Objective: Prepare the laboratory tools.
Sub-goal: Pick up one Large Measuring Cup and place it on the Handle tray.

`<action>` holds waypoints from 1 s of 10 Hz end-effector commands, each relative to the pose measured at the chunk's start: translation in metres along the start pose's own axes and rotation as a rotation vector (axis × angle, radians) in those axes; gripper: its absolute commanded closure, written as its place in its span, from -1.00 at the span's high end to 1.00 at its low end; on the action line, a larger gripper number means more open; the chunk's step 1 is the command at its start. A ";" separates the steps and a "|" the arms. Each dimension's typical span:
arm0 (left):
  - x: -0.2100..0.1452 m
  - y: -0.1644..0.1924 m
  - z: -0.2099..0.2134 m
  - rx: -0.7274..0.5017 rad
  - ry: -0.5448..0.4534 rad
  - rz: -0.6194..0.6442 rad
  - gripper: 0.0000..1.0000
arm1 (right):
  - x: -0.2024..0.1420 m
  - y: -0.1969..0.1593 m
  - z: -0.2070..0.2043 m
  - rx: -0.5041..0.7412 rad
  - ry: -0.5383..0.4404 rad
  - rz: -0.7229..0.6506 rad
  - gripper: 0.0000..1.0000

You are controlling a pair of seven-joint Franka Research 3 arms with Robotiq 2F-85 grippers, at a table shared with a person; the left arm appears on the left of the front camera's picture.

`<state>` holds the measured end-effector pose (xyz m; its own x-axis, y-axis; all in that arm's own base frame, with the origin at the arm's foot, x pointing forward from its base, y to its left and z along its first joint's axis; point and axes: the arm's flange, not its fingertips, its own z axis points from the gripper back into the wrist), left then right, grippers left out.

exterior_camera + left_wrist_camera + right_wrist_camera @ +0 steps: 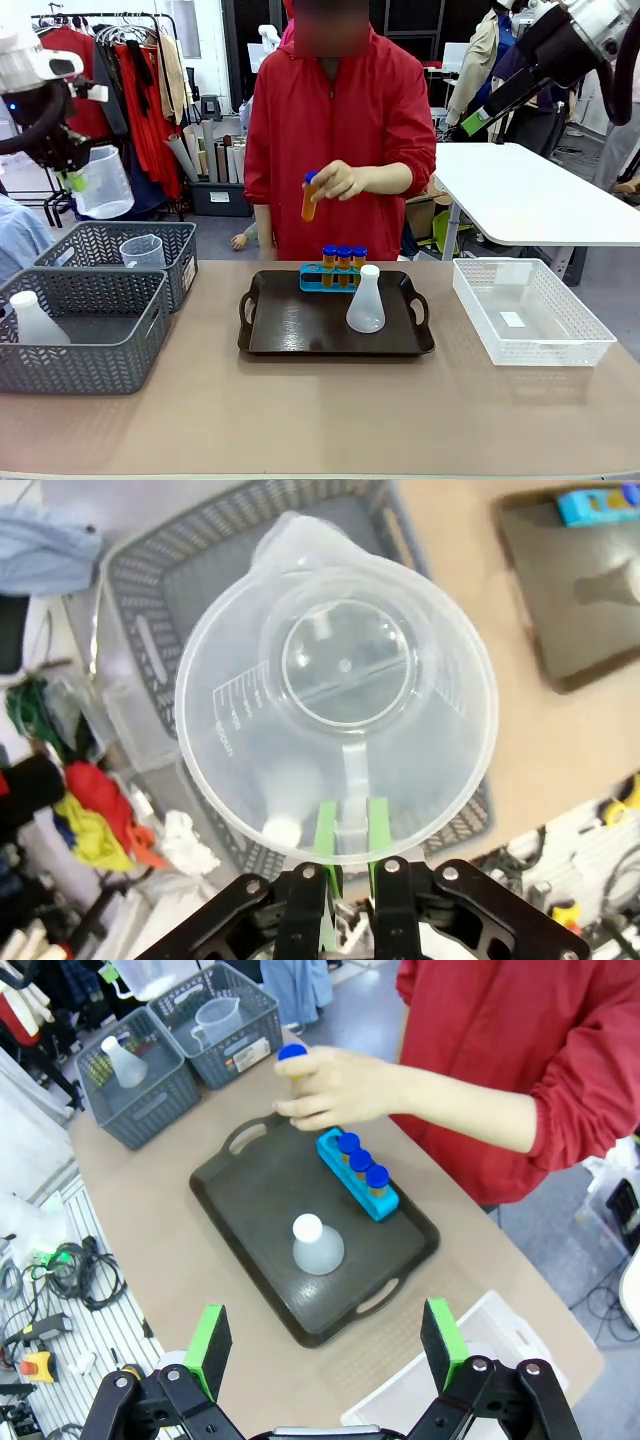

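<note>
The left claw [347, 832] is shut on the handle of a clear measuring beaker [340, 700], its green pads pinching the strip from both sides. The cup hangs free of the fingers, and the wrist camera looks straight into its open mouth. It is held high above the grey baskets [80, 350] at the left end of the table [320, 420], probably so it clears their walls on the way to the tray [300, 330]. On that dark tray sit a blue rack [310, 281] with three orange tubes [343, 258] upright in its holes, and just in front of it a white flask [366, 305]. The person's hand [340, 180] holds a fourth tube [309, 203] above the rack, seemingly to slot it in. The right claw [327, 1345] is spread wide and holds nothing. It hangs high up, off to the right of the tray, which leaves the hand room to work.
</note>
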<state>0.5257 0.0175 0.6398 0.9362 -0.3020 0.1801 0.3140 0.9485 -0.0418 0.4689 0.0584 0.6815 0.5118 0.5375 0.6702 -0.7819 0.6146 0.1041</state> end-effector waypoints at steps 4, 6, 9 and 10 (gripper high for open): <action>-0.012 -0.077 0.066 -0.009 -0.078 -0.334 -1.00 | 0.000 0.001 0.000 0.007 -0.009 -0.002 1.00; -0.001 -0.109 0.078 0.019 -0.129 -0.451 -1.00 | 0.000 0.001 0.000 0.007 -0.009 -0.002 1.00; 0.019 -0.156 0.079 0.005 -0.148 -0.602 -1.00 | 0.000 0.001 0.000 0.007 -0.009 -0.002 1.00; 0.026 -0.174 0.075 0.008 -0.152 -0.658 -1.00 | 0.000 0.001 0.000 0.007 -0.009 -0.002 1.00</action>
<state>0.4778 -0.1444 0.7244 0.5705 -0.7664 0.2952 0.7751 0.6213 0.1151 0.4689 0.0587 0.6815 0.5114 0.5380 0.6701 -0.7823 0.6142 0.1039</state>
